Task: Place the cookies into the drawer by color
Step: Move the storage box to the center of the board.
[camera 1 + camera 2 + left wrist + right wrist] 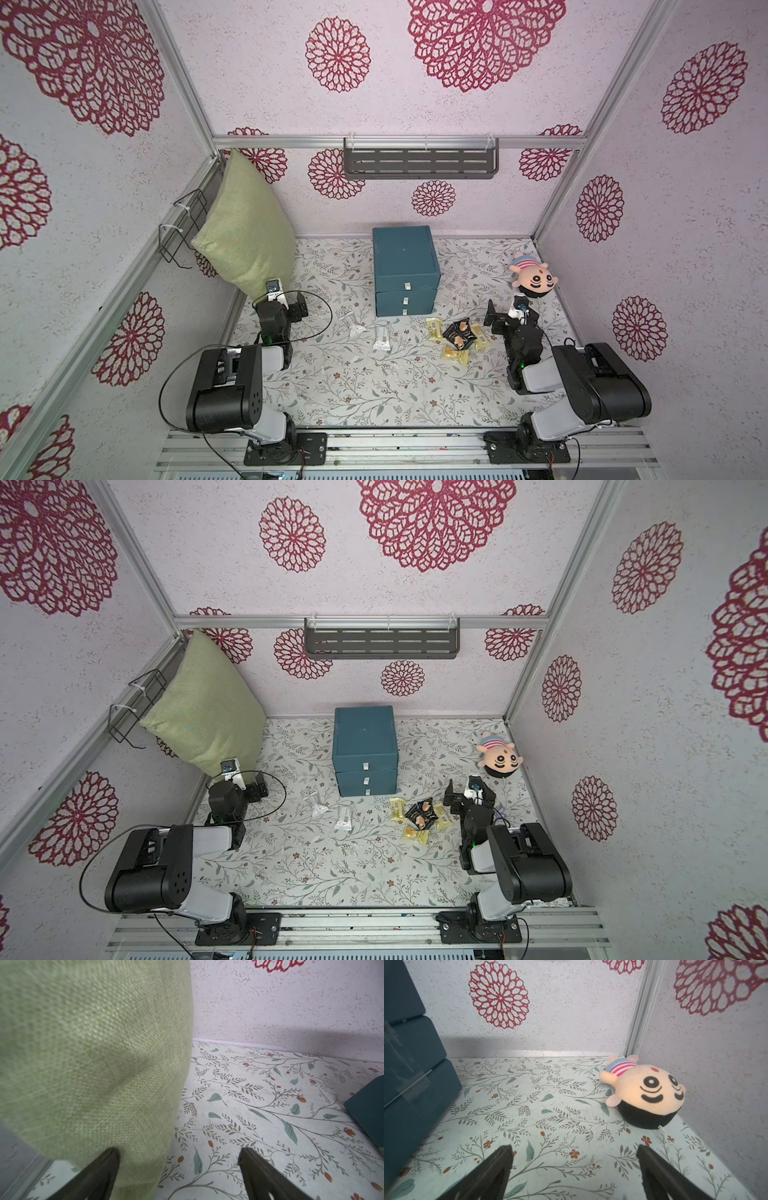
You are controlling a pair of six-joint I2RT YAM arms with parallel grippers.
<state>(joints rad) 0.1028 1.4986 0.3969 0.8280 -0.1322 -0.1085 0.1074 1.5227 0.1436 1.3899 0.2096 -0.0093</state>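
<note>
The drawer (405, 266) stands at the back middle of the surface (374, 399) with all three fronts shut (so nothing inside can be seen). Its lowest white tab is barely visible in both top views.

The cookies (461, 341) lie loose on the surface in front of it. On the right arm's side is a cluster of three yellow packets (433, 328) around two black packets (457, 328). The black ones overlap, so their edges are hard to separate. Two clear packets (382, 338) lie apart from the cluster, toward the left arm, and nearly vanish against the leaf print.

The left fingers (97, 1176) are spread wide with nothing between them, low beside the pillow (93, 1053). One tip overlaps the pillow's lower edge in the left wrist view, and whether it touches cannot be told. That view is mostly pillow, blurred up close, with only a corner of the drawer cut off at its edge.

The right fingers (488, 1176) are likewise spread and empty over bare surface, facing a plush doll (648, 1093) that lies in the back corner on the right arm's side. The drawer's side is cut off in the right wrist view (a blurred clear strip crosses it, which I cannot identify). In both top views the fingers are largely hidden behind the wrists.
</note>
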